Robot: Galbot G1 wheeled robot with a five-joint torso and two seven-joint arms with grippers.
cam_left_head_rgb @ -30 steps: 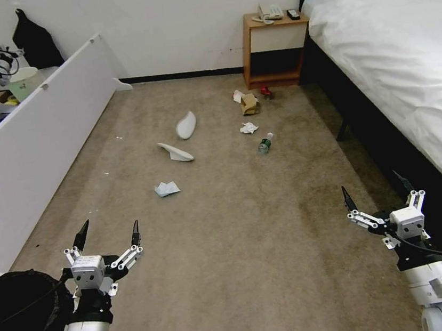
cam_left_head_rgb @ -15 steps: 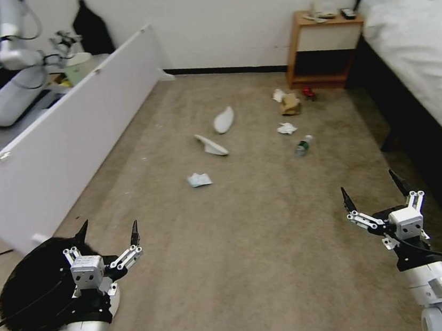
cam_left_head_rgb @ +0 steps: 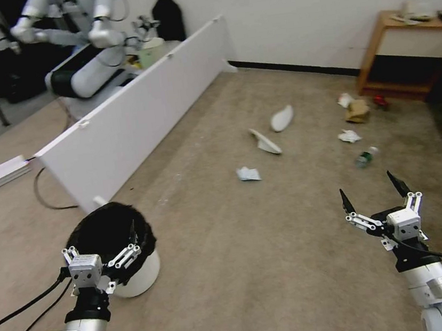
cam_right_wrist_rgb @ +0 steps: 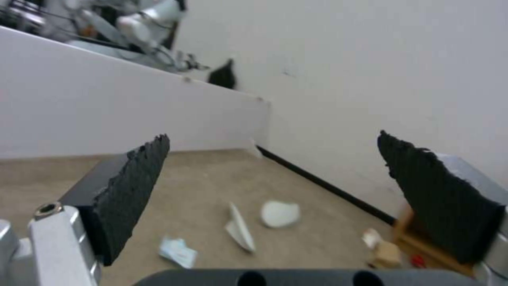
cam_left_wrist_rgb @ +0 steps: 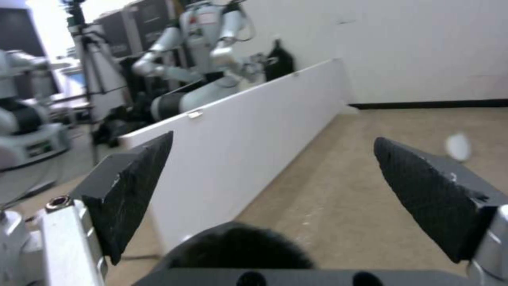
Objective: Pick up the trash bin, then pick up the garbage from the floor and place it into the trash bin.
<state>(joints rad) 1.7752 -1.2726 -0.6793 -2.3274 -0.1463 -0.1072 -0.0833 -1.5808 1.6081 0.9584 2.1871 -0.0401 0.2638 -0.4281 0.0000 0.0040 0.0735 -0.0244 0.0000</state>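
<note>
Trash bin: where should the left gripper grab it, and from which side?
Likely the rim of the trash bin, from above. It stands upright on the carpet, its mouth open upward and lined with a black bag. The open left gripper is still well above and short of the near rim; one finger inside, one outside should pinch the wall.

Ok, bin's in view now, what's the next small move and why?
Probably keep turning the body left to bring the trash bin in front, arms held still. The left gripper's fingers are open but high up and well away from the black-lined rim, nothing is held, and the litter such as the crumpled paper lies farther off. The right gripper hangs open, idle.
</note>
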